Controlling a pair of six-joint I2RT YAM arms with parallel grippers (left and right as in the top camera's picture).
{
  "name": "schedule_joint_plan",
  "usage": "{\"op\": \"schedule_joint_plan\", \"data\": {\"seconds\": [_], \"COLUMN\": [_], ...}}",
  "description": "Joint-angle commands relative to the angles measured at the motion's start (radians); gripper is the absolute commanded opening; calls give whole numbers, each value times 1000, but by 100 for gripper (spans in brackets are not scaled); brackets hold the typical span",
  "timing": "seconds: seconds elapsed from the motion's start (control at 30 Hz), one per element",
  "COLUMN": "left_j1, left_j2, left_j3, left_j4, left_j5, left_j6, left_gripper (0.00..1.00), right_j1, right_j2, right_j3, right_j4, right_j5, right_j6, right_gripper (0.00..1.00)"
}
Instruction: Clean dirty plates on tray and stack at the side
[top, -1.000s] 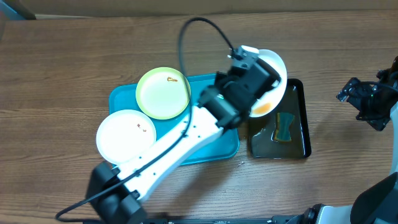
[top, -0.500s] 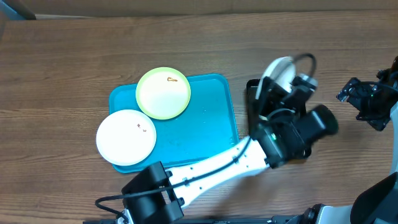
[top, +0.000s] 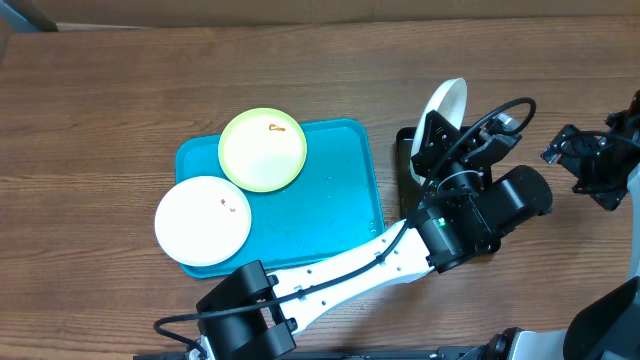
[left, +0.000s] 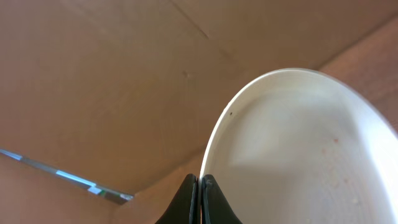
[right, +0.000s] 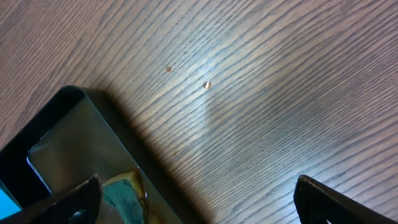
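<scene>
Left tool (left: 200, 186) was clenched on the rim of a white plate (left: 298, 143), held on edge over the black tray (top: 404, 165), off the turquoise tray (top: 330, 190). So thin a pinch risked slipping and dropping it. Right tool (top: 590, 165) stood released.

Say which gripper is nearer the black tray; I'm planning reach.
Left. The left gripper, holding a white plate, hangs over the black tray; the right gripper sits open, apart to its right.
</scene>
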Motion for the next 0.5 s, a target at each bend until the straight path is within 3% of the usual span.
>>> {"op": "schedule_joint_plan", "data": {"seconds": [0.0, 0.23, 0.47], "left_j1": [13, 22, 54], "left_j2": [-6, -6, -9], "left_j3": [20, 20, 20], "left_j4": [24, -1, -188], "left_j5": [-51, -36, 169], "left_j6": [31, -93, -262], "left_gripper": [4, 4, 4], "right_j1": [-1, -1, -1], "right_j2": [-4, -4, -4], "right_j3": [21, 21, 21], "right_j4": [4, 4, 4], "right_j5": [10, 10, 10], "right_j6": [3, 3, 3], "right_gripper": [100, 100, 100]}}
